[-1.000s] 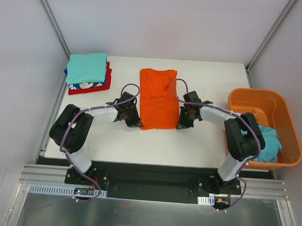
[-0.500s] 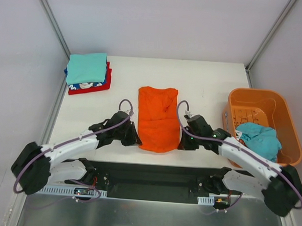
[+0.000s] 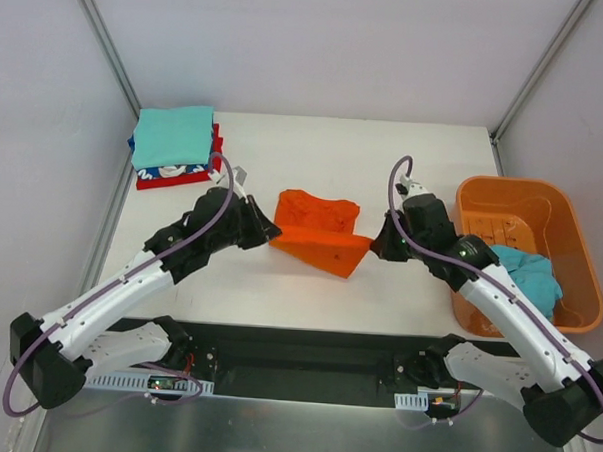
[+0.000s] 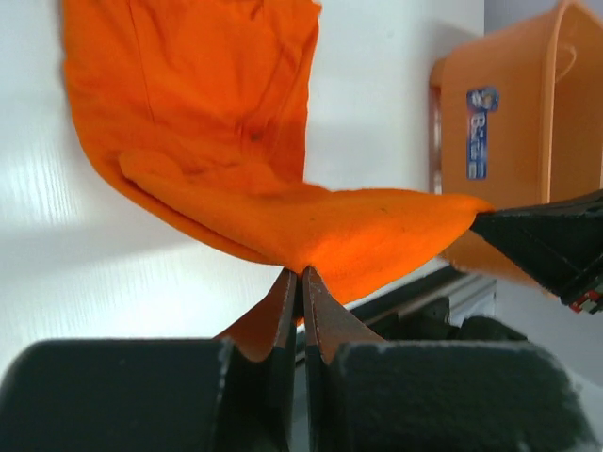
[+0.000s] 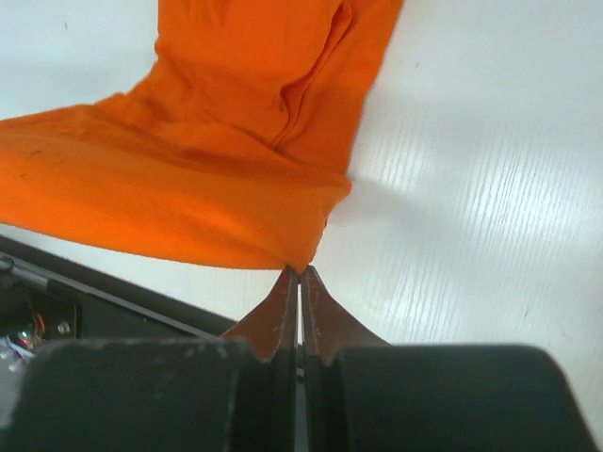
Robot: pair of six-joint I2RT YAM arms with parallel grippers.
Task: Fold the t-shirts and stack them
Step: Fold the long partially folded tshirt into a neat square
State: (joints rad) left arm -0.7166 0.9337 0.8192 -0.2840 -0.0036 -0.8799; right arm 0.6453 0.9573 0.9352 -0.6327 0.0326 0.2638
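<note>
Both arms have lifted the near edge of the orange shirt (image 3: 316,232) off the table (image 3: 384,160). A moment ago the shirt lay flat and long.

From the top, the left end effector (image 3: 271,230) is pinched shut on the left corner of the lifted edge. The right end effector (image 3: 379,247) is pinched shut on the right corner. The edge hangs pulled tight between them, up in the air. The far part of the shirt rests on the middle of the table.

In the far left corner sits a pile of folded shirts. A teal shirt (image 3: 172,135) is on top. A blue-and-white shirt (image 3: 169,168) and a red shirt (image 3: 178,178) peek out under it. At the right side of the table stands an orange basket (image 3: 571,238) with another teal shirt (image 3: 535,276) bunched up inside.

From the left wrist, the two fingers are closed tight on orange cloth. The cloth runs across to the dark tip of the other end effector, and its far part curves down onto the white table. The basket shows behind.

From the right wrist, the two fingers are closed on a corner of the orange shirt. The rest of the shirt slopes down to the white table.
</note>
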